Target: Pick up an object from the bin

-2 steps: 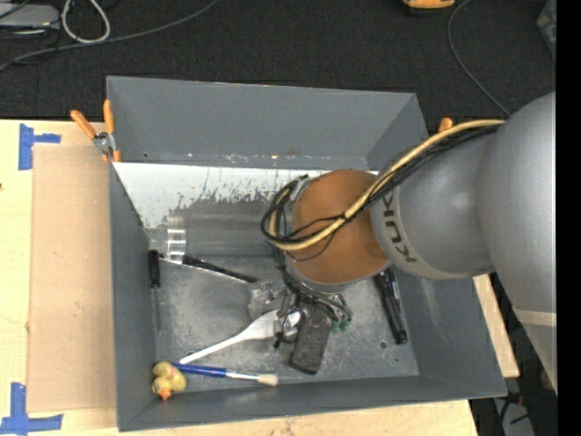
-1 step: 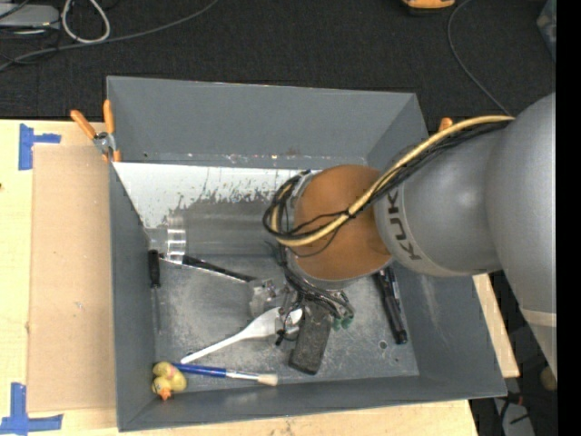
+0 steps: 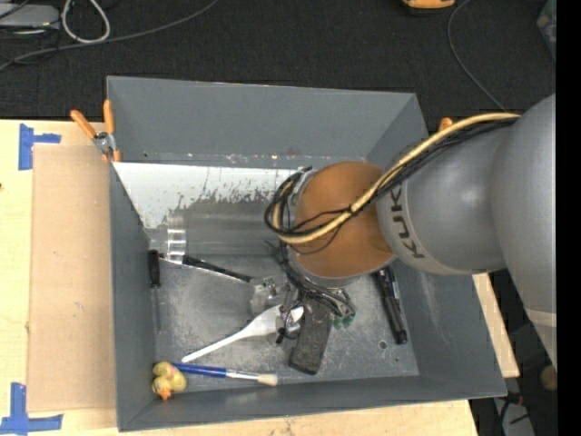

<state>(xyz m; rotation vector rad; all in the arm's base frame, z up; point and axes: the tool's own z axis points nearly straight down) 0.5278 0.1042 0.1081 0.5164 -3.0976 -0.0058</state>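
Gripper (image 3: 292,314) hangs low at the upper end of the dark grey block (image 3: 310,347), perhaps touching the white plastic spoon (image 3: 227,341) just left of it (open or clenched, I cannot tell). Closing here could nip both and drop one.

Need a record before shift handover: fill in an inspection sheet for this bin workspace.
surface: grey metal bin, floor speckled with pale scuffs.
job's things: white plastic spoon and dark rectangular block, mid-floor, nearest the gripper.
clutter: clear plastic tube at back left; thin black tool in front of it; black pen at right; yellow duck and blue-handled stick at front left.
grippers: gripper low over the spoon's broad end and the block's upper end; whether it holds anything cannot be told.
cables: black and yellow cables looped over the arm's orange cover.
surroundings: dark floor behind the bin, a white cable lying on it.
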